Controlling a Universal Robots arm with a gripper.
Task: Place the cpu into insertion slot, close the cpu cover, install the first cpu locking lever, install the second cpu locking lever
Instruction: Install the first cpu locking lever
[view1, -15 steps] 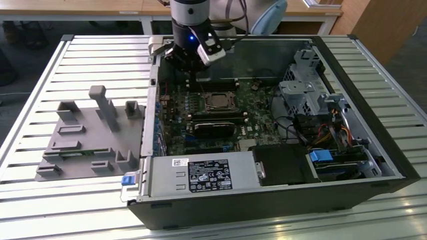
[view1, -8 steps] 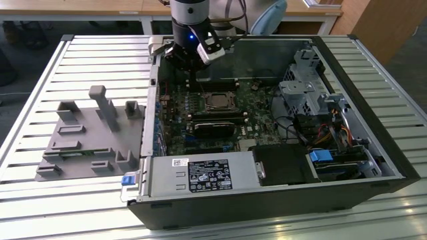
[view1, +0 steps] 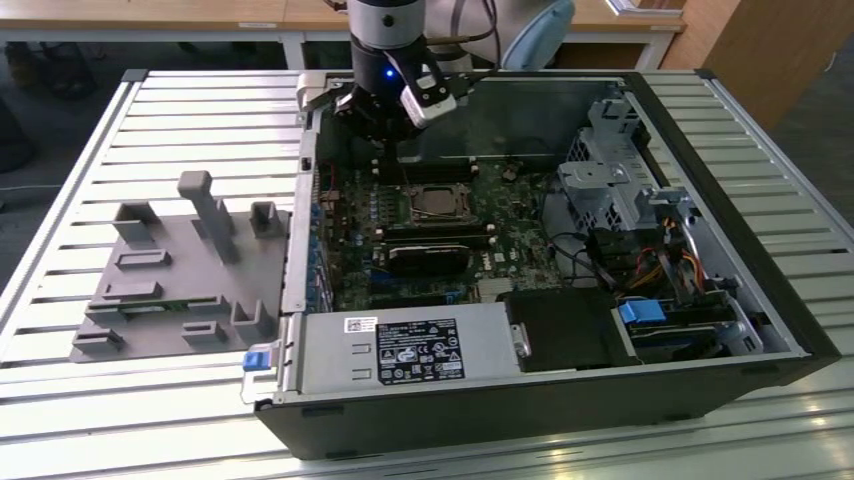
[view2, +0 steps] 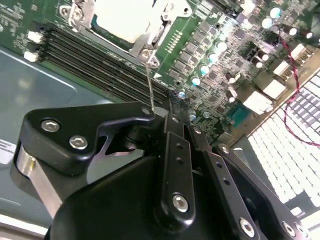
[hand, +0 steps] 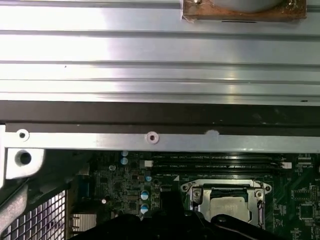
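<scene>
My hand (view2: 162, 113) is clenched on the thin wire locking lever (view2: 149, 86), probably to swing it. Just beyond, the cpu (view2: 125, 17) lies in the insertion slot (view1: 412, 205) under the closed cpu cover (view2: 159, 31), toward the far wall of the case (view1: 534, 412).

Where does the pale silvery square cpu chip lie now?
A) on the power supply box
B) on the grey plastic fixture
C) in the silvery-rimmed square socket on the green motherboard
C: the pale square cpu sits within the silvery-rimmed socket on the green motherboard.
</scene>
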